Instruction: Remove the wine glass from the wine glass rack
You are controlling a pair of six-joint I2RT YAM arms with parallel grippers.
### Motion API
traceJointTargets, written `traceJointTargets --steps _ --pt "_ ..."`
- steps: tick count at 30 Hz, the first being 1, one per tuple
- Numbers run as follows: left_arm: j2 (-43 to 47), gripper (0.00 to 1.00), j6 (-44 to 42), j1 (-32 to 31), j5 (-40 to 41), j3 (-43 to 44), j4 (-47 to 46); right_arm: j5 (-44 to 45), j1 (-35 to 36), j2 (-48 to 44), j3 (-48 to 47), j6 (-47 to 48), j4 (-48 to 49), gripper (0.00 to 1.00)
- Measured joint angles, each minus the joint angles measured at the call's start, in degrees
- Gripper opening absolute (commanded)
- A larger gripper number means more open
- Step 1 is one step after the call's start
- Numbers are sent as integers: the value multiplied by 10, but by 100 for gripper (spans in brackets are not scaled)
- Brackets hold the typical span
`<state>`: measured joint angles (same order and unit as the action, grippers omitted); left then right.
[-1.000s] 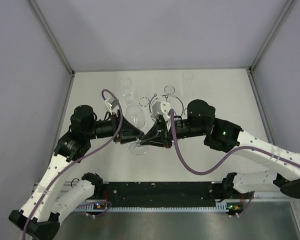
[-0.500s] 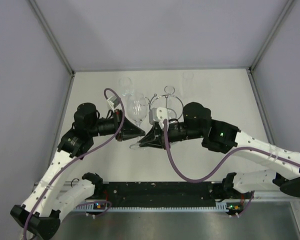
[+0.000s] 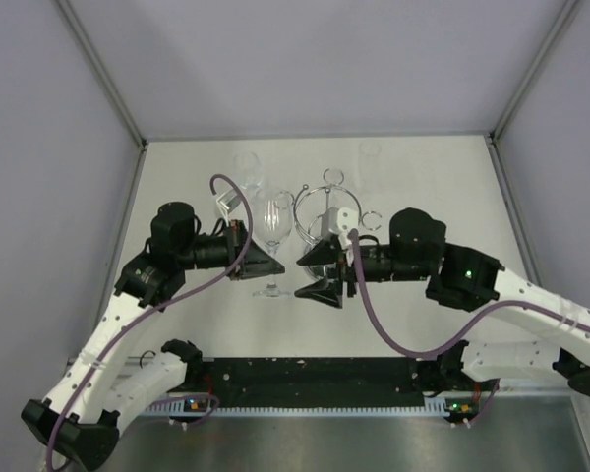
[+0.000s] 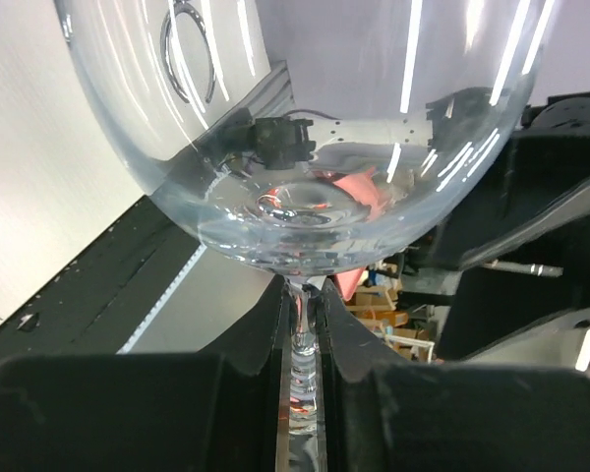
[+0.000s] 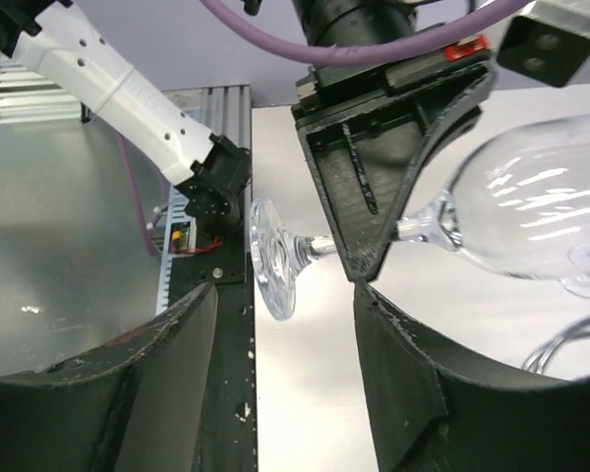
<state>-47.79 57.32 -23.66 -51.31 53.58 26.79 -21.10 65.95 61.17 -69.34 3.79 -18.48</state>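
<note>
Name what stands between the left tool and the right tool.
The wine glass, upright, stem pinched by the left tool; the open right tool is clear of it. Seen in the top view.

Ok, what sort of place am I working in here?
Probably a lab robot cell, not a home: bare grey panel walls on metal frame posts, a plain white table, and a black mounting rail.

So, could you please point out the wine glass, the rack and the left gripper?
wine glass (image 3: 273,216), top external view, on its bowl.
wine glass rack (image 3: 326,188), top external view, on the hoop's far arc.
left gripper (image 4: 300,329), left wrist view, between fingertips clamping the stem.
</note>
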Motion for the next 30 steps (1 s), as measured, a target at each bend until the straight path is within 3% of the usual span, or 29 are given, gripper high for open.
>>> traceJointTargets --steps 6,12,21,30 --pt "-3 0 -77 0 -23 1 31 51 -16 -60 -43 -32 -60 64" --pt "15 0 -183 -6 -63 14 81 36 -84 -50 -135 -72 -110 64" --pt "48 0 -304 -57 -96 18 156 -95 -188 82 -268 -131 -183 64" --pt "90 0 -348 -100 -95 18 183 -241 -220 150 -306 -175 -214 59"
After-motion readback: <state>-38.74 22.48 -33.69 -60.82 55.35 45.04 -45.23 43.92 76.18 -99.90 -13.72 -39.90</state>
